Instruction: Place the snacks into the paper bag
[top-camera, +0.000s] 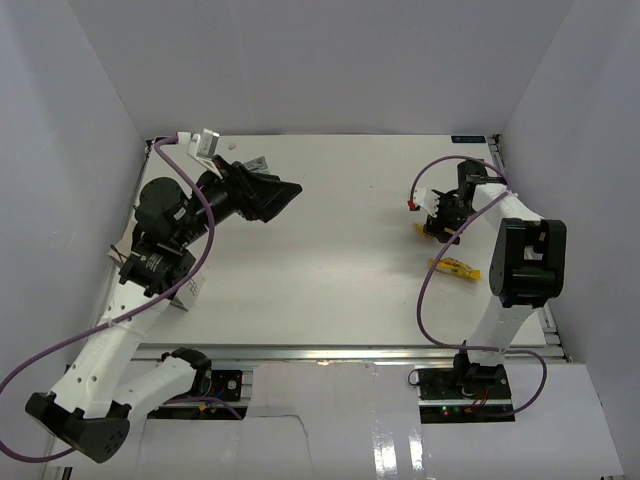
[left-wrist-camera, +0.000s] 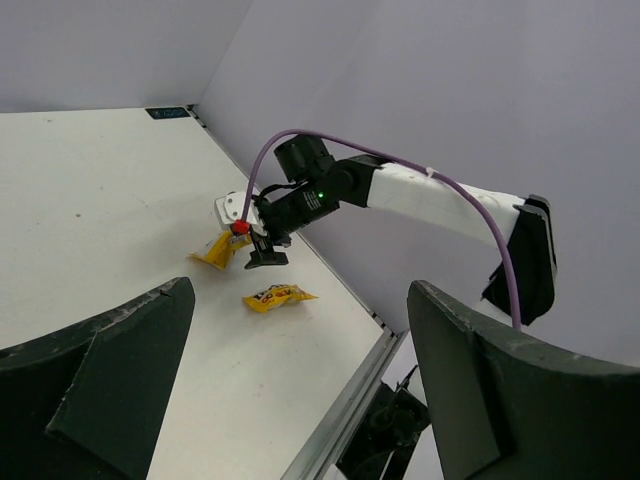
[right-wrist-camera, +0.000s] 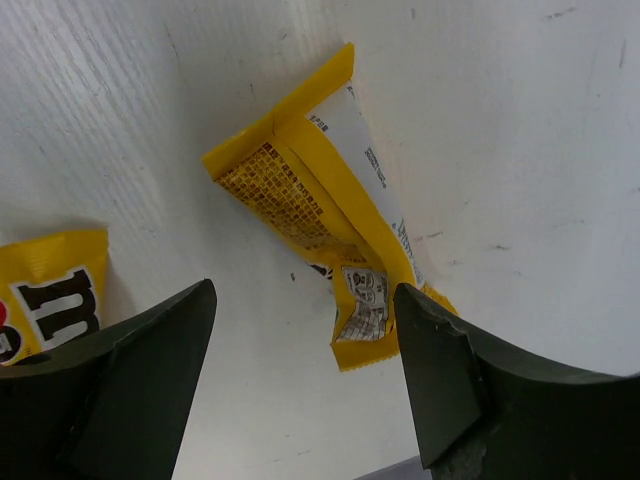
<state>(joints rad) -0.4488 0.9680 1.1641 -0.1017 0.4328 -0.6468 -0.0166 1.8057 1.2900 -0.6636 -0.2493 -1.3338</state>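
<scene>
Two yellow snack packets lie at the right of the table. My right gripper (top-camera: 440, 213) hovers low over the far packet (top-camera: 437, 232). The near packet (top-camera: 455, 267) lies apart from it. In the right wrist view the far packet (right-wrist-camera: 315, 215) lies printed back up, its lower end between my open fingers, the right finger (right-wrist-camera: 450, 380) at its corner. The near packet (right-wrist-camera: 45, 295) shows at the left edge. My left gripper (top-camera: 272, 196) hangs wide open and empty at the far left. A white boxy corner, apparently the paper bag (top-camera: 190, 293), peeks from under the left arm.
White walls enclose the table on the left, back and right. The table's metal front rail (top-camera: 350, 352) runs across the near side. The left wrist view looks across the table at the right arm (left-wrist-camera: 420, 195) and both packets (left-wrist-camera: 278, 297).
</scene>
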